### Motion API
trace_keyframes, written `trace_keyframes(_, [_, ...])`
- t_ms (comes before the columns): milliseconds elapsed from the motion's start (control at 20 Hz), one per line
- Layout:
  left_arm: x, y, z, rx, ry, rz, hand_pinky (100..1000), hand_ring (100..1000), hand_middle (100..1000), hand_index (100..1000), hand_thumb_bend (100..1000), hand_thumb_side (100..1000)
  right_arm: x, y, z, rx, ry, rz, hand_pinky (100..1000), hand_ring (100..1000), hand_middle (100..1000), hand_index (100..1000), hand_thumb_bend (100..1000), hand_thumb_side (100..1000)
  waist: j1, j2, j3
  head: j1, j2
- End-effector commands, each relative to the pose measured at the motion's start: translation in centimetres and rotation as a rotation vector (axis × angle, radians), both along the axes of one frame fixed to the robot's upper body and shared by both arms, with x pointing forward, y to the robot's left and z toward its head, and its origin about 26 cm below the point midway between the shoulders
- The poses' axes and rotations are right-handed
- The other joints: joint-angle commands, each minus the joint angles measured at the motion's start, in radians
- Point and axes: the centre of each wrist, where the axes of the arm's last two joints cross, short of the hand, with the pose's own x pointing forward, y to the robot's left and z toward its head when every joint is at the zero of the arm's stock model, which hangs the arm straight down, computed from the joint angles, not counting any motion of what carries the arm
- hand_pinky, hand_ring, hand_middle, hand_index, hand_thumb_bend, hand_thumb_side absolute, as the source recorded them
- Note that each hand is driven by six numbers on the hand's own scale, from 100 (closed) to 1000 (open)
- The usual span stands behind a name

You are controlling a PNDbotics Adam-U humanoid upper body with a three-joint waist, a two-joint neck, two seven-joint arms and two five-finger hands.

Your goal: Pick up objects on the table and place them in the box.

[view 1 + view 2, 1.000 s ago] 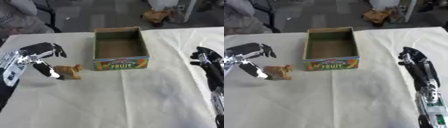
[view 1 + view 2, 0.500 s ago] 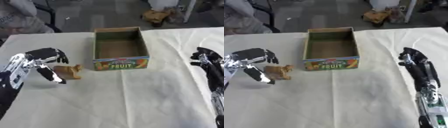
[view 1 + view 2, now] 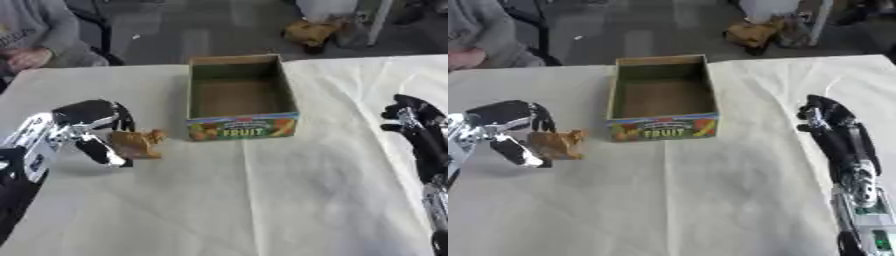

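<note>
The left hand point(image 3: 87, 125) was curled around a small brown toy animal point(image 3: 137, 143), fingers arched over its back end and the thumb below; whether they touched it could not be told. The toy lay just off the hand's right side, its long axis running across the table, head end pointing toward the fruit box point(image 3: 239, 95) beyond. The right hand point(image 3: 826, 117) was held up over the table's right side, fingers loosely curled, holding nothing.

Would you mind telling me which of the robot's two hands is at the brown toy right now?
The left hand, curled around the brown toy left of the box. The right hand is held up apart near the table's right edge, holding nothing.
</note>
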Motion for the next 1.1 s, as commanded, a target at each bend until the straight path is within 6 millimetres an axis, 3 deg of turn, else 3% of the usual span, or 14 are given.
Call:
trace_keyframes(50, [0.1, 0.5, 0.6, -0.017, -0.052, 0.012, 402, 459, 475, 616, 506, 361, 0.2, -0.1, 0.9, -0.017, -0.027, 0.003, 650, 711, 618, 784, 100, 537, -0.002, -0.013, 0.0, 0.002, 0.004])
trace_keyframes(250, [0.1, 0.6, -0.2, -0.04, -0.081, 0.02, 366, 428, 446, 581, 458, 341, 0.2, -0.1, 0.9, -0.016, -0.028, 0.003, 650, 712, 618, 784, 100, 538, -0.002, -0.013, 0.0, 0.001, 0.005])
trace_keyframes(300, [0.1, 0.6, -0.3, -0.043, -0.085, 0.021, 312, 378, 395, 525, 425, 324, 0.2, -0.1, 0.9, -0.016, -0.028, 0.003, 650, 712, 618, 784, 100, 538, -0.002, -0.013, 0.0, 0.001, 0.005])
trace_keyframes(650, [0.0, 1.0, -0.7, -0.083, -0.103, 0.035, 196, 272, 288, 413, 346, 292, 0.2, -0.1, 0.9, -0.017, -0.026, 0.001, 649, 713, 618, 784, 100, 537, -0.002, -0.014, 0.001, 0.0, 0.004])
trace_keyframes(900, [-0.1, 1.0, 0.6, -0.127, -0.128, 0.031, 148, 229, 246, 374, 274, 263, 0.1, -0.2, 0.8, -0.015, -0.024, -0.004, 649, 714, 618, 784, 100, 537, -0.001, -0.014, 0.001, -0.002, 0.004])
trace_keyframes(1100, [-0.3, 0.9, 1.8, -0.152, -0.148, 0.022, 144, 226, 243, 372, 265, 259, 0.1, -0.2, 0.8, -0.014, -0.025, -0.007, 649, 714, 618, 784, 100, 537, -0.001, -0.014, 0.001, -0.003, 0.004])
